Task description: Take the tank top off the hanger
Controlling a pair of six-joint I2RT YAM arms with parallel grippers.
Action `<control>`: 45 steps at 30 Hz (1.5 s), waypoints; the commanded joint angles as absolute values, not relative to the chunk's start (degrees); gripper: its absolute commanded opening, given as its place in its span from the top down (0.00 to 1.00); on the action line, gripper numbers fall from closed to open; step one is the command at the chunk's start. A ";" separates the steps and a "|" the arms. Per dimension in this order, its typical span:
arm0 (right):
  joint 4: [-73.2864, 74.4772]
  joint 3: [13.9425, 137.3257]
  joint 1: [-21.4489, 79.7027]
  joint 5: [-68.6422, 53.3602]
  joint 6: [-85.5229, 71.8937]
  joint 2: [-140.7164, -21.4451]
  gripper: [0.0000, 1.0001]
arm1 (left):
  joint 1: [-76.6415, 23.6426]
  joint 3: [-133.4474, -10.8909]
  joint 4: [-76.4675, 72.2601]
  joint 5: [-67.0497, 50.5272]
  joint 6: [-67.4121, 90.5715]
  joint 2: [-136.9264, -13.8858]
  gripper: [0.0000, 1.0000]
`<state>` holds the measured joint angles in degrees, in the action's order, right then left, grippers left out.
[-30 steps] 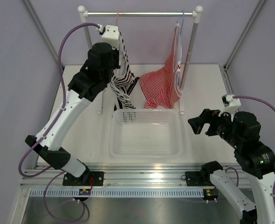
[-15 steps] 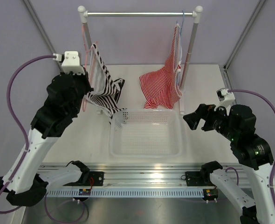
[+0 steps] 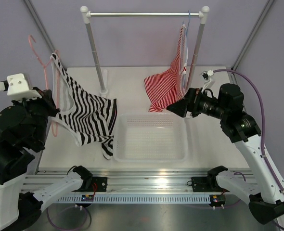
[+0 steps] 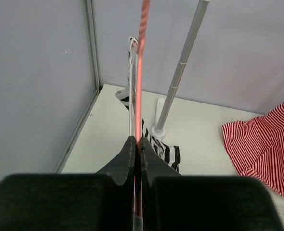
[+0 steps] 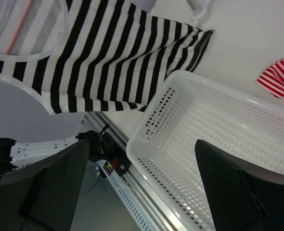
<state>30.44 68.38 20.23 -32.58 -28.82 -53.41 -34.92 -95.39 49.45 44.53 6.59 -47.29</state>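
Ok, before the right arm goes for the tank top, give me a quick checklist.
1. Left gripper shut on hanger: ok.
2. Hanger off the rail: ok.
3. Tank top hanging on hanger by its straps: ok.
4. Right gripper open: ok.
5. Right gripper at tank top: not ok, apart from it, by the basket.
6. Tank top hem clear of basket: cannot tell.

Left end effector [image 3: 49,107] holds hanger [image 3: 38,54] clear of rail [image 3: 144,14]; tank top [image 3: 86,118] hanging from it, hem at left wall of basket [image 3: 151,159].
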 commanded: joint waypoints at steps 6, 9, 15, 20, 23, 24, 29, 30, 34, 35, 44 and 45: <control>15.39 81.46 36.18 -32.70 -27.52 -68.36 0.01 | -34.72 -103.27 65.63 39.11 9.58 -44.47 1.00; 9.77 85.24 41.99 -29.89 -25.76 -77.23 0.01 | -34.72 -103.19 68.20 34.74 9.32 -44.39 1.00; 4.22 98.42 48.16 -28.47 -21.80 -93.94 0.08 | -34.72 -93.63 61.19 30.33 9.49 -39.29 1.00; -3.42 104.41 49.57 -26.82 -21.27 -102.56 0.10 | -34.72 -87.28 52.31 27.25 10.54 -36.48 1.00; -4.66 108.36 50.18 -25.32 -20.83 -106.95 0.11 | -34.72 -84.91 48.97 24.27 11.33 -35.68 1.00; -4.31 109.76 50.45 -25.05 -20.83 -108.09 0.13 | -34.72 -84.55 48.52 22.69 11.51 -35.68 1.00; -0.35 117.77 53.43 -20.23 -16.00 -114.08 0.15 | -34.72 -84.37 47.55 19.60 12.83 -35.51 1.00; -0.35 118.30 53.61 -19.69 -15.47 -114.60 0.16 | -34.72 -84.46 47.64 18.56 13.27 -35.42 1.00; 3.86 121.55 53.96 -16.35 -12.76 -116.98 0.28 | -34.72 -84.99 47.64 15.39 14.59 -34.63 1.00; 4.22 121.73 54.14 -14.26 -12.31 -117.07 0.31 | -34.72 -84.99 47.72 14.86 15.02 -34.45 1.00; 4.75 120.76 55.28 -6.33 -7.65 -116.63 0.49 | -34.72 -84.64 49.74 17.13 15.03 -34.36 1.00; 4.83 120.67 55.28 -5.72 -7.73 -116.63 0.49 | -34.72 -84.90 50.01 17.75 14.94 -34.45 1.00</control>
